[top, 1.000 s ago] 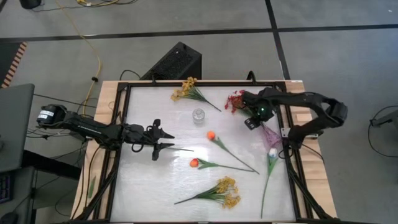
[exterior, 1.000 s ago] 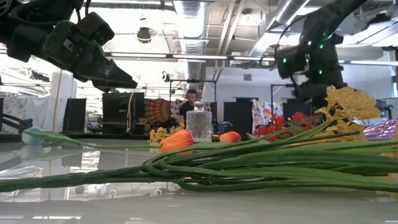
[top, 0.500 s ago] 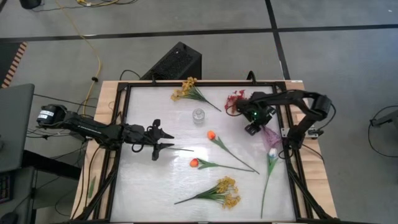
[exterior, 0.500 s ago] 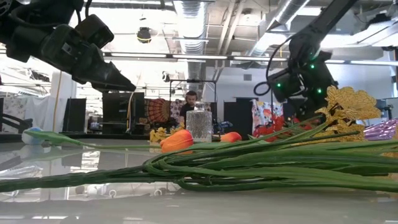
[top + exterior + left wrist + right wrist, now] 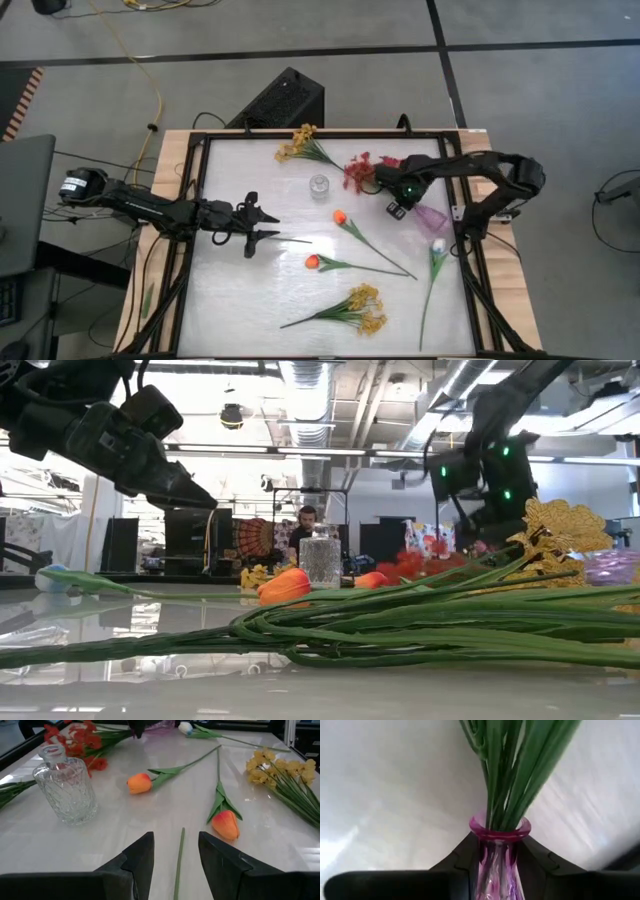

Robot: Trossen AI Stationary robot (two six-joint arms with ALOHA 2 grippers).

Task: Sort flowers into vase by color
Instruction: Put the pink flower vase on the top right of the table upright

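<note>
Purple vase [image 5: 496,851], green stems [image 5: 512,765], orange tulips [image 5: 139,783], clear cut-glass bottle [image 5: 66,787]

Bright overhead light glares off the glossy white table [image 5: 250,290]; nearest stems in the low view blur.

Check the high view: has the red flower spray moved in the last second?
Yes. The red flower spray has shifted left from the table's right frame toward the clear glass vase, carried with the purple vase in the right end effector.
</note>
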